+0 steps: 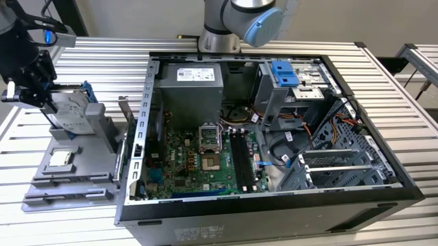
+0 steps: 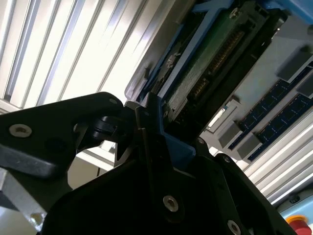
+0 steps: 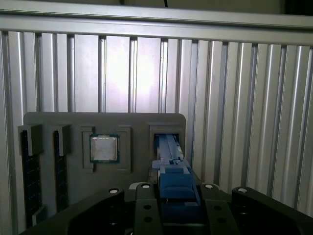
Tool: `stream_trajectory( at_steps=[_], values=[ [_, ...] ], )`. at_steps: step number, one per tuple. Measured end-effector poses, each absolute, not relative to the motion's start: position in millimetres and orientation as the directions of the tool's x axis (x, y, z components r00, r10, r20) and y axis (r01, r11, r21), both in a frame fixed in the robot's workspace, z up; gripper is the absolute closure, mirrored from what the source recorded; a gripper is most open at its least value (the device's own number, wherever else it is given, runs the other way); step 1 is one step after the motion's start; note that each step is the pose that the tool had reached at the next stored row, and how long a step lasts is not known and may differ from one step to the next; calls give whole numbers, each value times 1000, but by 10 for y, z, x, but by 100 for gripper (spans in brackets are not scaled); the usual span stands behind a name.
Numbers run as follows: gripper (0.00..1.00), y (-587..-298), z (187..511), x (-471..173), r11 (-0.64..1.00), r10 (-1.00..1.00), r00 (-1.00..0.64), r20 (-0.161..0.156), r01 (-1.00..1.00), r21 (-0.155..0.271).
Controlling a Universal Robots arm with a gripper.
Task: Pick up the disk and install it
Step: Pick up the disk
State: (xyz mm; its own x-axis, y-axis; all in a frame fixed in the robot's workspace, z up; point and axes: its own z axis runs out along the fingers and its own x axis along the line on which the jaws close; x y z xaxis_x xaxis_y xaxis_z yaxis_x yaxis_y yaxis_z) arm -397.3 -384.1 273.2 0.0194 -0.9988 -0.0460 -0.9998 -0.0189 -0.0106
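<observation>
Clamping the flat silver disk [image 1: 68,114] by its blue plastic frame [image 3: 168,147] is the black angular end effector [image 3: 174,198]

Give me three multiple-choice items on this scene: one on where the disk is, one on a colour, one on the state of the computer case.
1. Where is the disk?
A. in the case's drive bay
B. at the grey fixture, on the exterior view's left of the computer case
C. on the floor

2. What colour is the disk's carrier?
A. blue
B. red
C. yellow

3. The computer case is:
A. shut
B. standing upright
C. lying open, side panel off

Key: 1 B, it stands tilted in the fixture, outside the case; 2 A, the blue frame shows in both wrist views; 3 C, its inside lies in plain sight.
</observation>
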Motion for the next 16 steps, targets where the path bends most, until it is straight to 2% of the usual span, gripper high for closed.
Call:
stream_trajectory(
  at_steps=[16],
  values=[
    [100, -3834, 2731, -3972, -19, -999, 20, -46, -1000, -11]
  ],
)
